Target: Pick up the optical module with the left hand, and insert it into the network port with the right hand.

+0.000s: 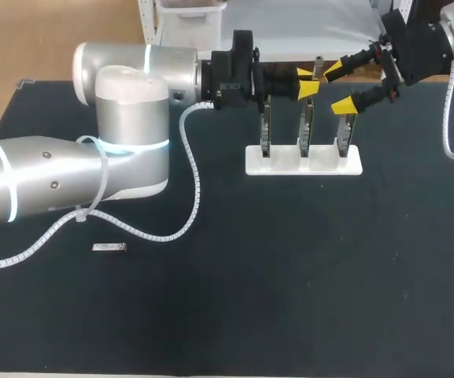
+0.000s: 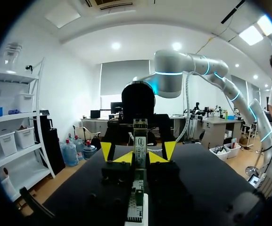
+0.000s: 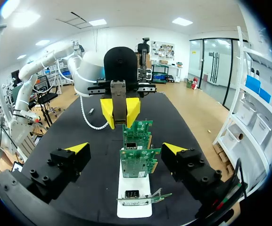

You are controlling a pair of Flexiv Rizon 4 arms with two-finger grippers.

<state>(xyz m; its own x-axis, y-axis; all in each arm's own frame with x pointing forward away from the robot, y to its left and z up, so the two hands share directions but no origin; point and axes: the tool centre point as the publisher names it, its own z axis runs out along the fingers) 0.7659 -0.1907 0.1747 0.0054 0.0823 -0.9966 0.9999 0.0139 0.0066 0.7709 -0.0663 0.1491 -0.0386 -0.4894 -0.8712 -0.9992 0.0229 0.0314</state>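
**Module held upright over the card stand**

The optical module (image 3: 119, 100) is a slim grey bar clamped between the yellow tips of the left gripper (image 1: 307, 82). The tips press on it from both sides. Its long axis stands roughly upright, crosswise to the fingers, which lie level and point toward the right arm. One end sticks out below the tips and the other rises above them. I cannot tell which end is the plug end. It hangs in the air above the middle of the three network cards (image 1: 307, 130).

The cards are green boards standing on edge in a row in a white stand (image 1: 304, 167). A metal network port (image 3: 132, 146) shows on the face of one of them.

The right gripper (image 1: 337, 87) faces the left one across the stand, with its fingers spread wide and nothing between them. Its upper tip is near the module but apart from it, and its lower tip is above the right-hand card.

Well away on the black table (image 1: 289, 276), by the left arm's elbow, a small silver bar (image 1: 109, 247) lies flat with its length running side to side.
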